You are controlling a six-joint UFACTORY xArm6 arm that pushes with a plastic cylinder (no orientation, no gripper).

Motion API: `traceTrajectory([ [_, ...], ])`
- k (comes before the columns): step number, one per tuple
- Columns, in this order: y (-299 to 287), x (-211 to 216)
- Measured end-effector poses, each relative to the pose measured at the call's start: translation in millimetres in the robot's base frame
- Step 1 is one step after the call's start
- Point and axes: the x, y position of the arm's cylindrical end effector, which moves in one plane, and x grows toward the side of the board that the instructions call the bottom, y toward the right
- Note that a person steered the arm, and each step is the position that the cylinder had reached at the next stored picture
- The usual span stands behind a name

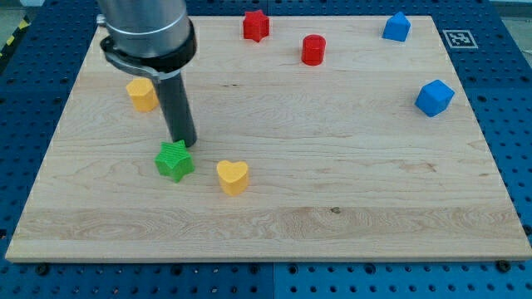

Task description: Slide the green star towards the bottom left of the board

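Camera view: the rod's tip (184, 145) rested against the upper edge of the green star (174, 160), left of board (332, 208) centre; a yellow heart (233, 176) lay just right.

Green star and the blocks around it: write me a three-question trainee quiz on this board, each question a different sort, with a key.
1. True or false: my tip sits at the green star's upper edge.
2. Which block lies nearest the green star? A) red cylinder B) yellow heart C) blue cube
3. Fill in: the red star is near the view's ____ edge.

Key: 1 true; 2 B; 3 top.
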Motion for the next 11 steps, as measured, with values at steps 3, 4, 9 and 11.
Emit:
traceTrajectory([
  [3, 14, 19],
  [4, -18, 19],
  [9, -34, 88],
  [11, -37, 100],
])
